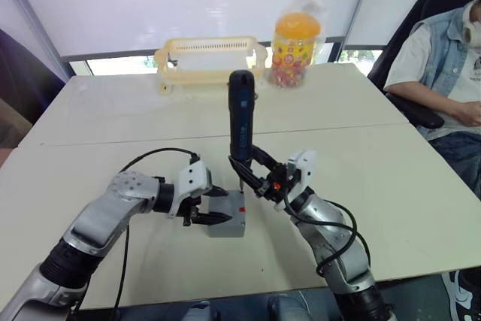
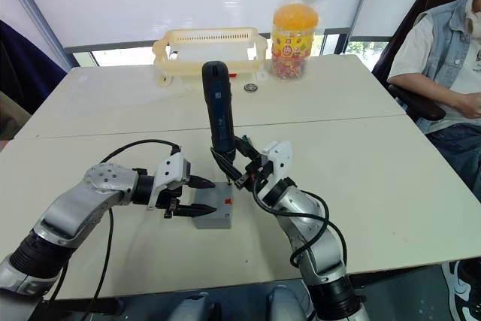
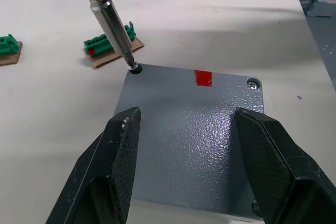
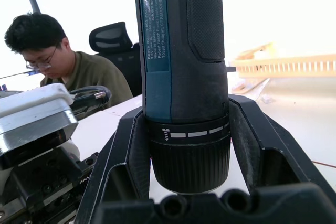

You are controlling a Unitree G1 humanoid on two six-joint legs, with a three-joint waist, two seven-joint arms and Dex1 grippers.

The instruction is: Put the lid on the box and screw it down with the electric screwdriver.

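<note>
Left wrist view: speckled grey lid bearing red mark.

Electric screwdriver: top and bit cut off in the right wrist view; body cropped in the left wrist view. Lid: 6 o'clock edge in view, near corners behind left hand fingers. Box beneath lid: contents hidden. Green block: cut by the edge at 9 o'clock.
</note>
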